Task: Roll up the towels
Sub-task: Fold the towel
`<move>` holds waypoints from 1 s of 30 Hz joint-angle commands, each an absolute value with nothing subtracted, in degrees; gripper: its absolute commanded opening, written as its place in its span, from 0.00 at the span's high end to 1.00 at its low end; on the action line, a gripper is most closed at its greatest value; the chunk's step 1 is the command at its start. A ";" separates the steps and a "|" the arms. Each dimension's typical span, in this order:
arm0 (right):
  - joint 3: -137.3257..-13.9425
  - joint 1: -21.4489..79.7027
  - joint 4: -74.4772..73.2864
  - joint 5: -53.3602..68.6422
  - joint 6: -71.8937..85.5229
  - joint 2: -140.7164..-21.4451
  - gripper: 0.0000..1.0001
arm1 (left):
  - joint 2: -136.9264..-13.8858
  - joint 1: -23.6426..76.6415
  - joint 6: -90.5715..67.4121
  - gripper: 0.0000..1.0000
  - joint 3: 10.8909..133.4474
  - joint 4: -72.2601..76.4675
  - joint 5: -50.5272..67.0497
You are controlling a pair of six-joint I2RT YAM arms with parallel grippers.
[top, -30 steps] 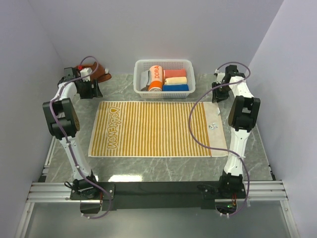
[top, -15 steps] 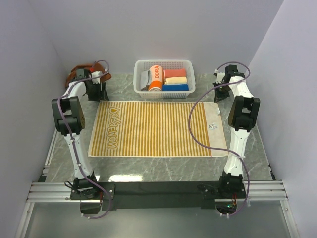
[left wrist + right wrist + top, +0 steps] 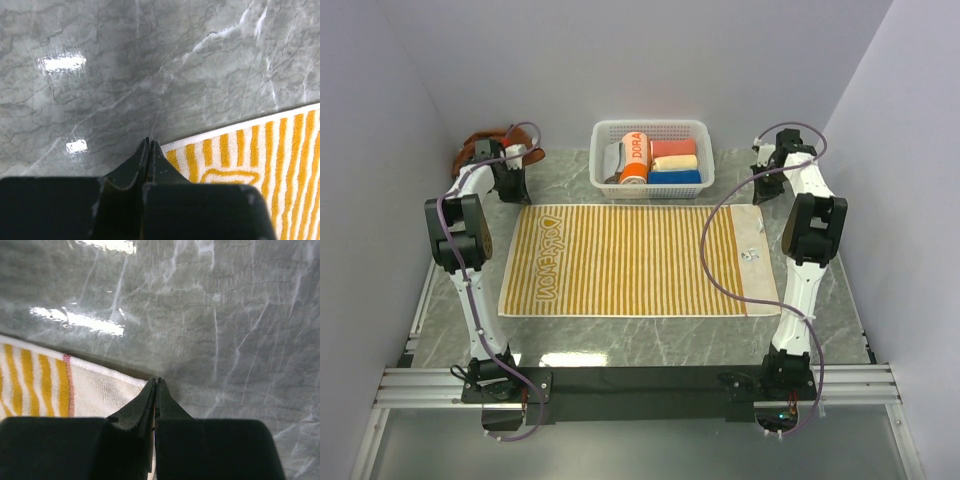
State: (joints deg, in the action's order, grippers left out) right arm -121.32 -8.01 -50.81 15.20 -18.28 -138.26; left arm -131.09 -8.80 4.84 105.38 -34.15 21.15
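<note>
Grey marble counter (image 3: 650, 345) bearing striped cream towel (image 3: 630, 260), spread flat mid-surface; judged soft, limp, light, best taken at far corners, with left pincer (image 3: 149, 142) and right pincer (image 3: 156, 381) each pressed together there, catch on cloth unclear.

White arms (image 3: 472, 310), black joints, purple cables (image 3: 704, 250); left hand (image 3: 150, 144) dark, perhaps scuffed.

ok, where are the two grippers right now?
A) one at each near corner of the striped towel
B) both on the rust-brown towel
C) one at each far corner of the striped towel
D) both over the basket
C: the left gripper and right gripper each sit, jaws shut, at a basket-side corner of the striped towel, which lies spread flat.
</note>
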 commanded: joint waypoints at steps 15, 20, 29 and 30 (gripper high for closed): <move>-119.10 -9.32 -51.16 17.49 -19.87 -129.65 1.00 | -123.84 -9.49 5.45 1.00 103.89 -33.05 23.47; -120.32 -10.37 -55.18 19.94 -21.09 -126.66 1.00 | -120.07 -10.19 6.41 1.00 101.61 -32.96 25.04; -104.96 -11.69 -56.95 21.62 -26.89 -114.44 1.00 | -107.86 -13.79 14.49 1.00 87.74 -34.19 27.86; -103.38 -11.86 -56.69 21.62 -27.42 -113.30 1.00 | -106.71 -14.15 15.20 1.00 86.24 -34.54 28.82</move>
